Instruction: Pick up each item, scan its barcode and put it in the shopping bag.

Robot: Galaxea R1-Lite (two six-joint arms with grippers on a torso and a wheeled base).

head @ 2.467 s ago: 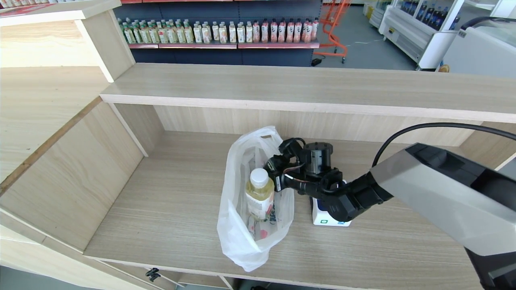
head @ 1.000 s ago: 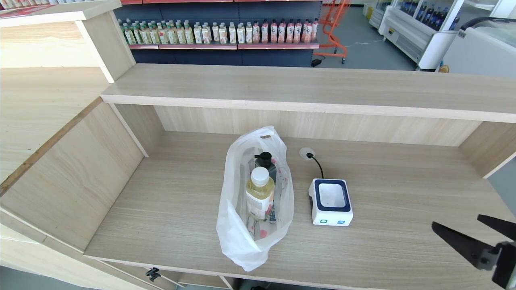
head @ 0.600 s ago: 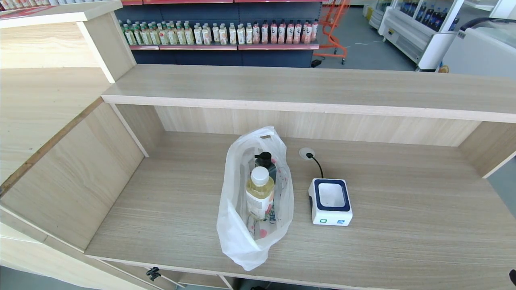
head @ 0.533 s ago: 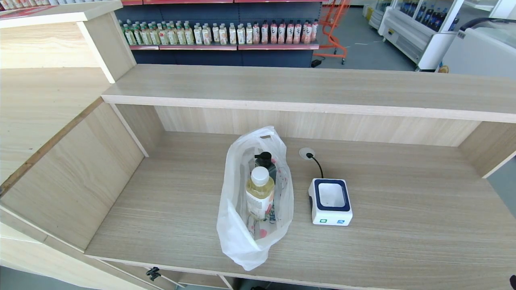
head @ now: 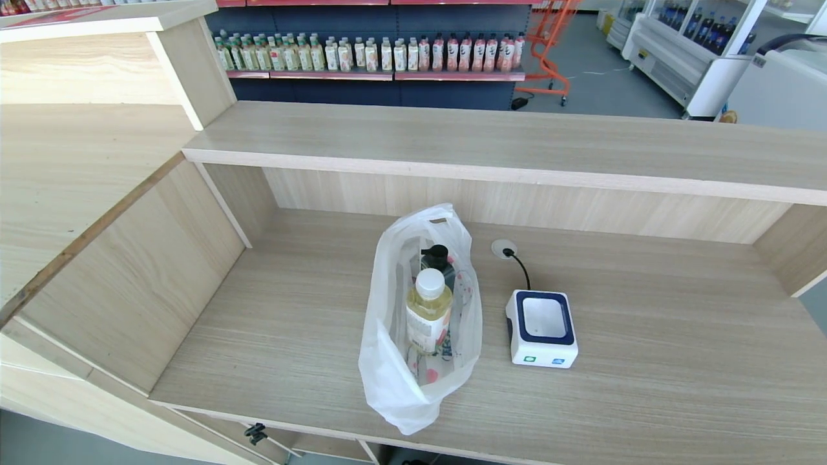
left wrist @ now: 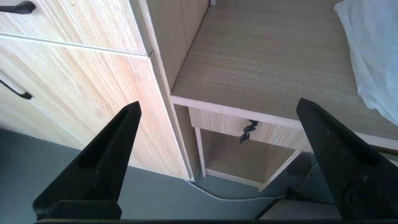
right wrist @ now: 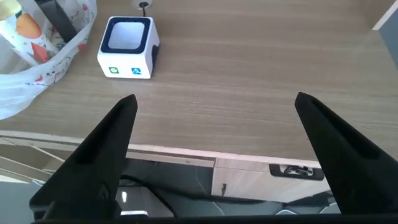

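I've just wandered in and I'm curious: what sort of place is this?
Most likely a small shop's checkout: a barcode scanner and a shopping bag holding bottles sit on the wooden counter, with shelves of bottled drinks behind.

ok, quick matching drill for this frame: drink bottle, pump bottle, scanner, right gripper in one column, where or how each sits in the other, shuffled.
Things
1. drink bottle
2. pump bottle
3. scanner
4. right gripper

Places or states
A. on the counter, on the robot's right of the bag
B. open, holding nothing, by the counter's front edge
C. upright in the bag, white cap, on the side nearer the robot
D. in the bag, black top, behind the other bottle

Pairs: 1-C, 2-D, 3-A, 4-B
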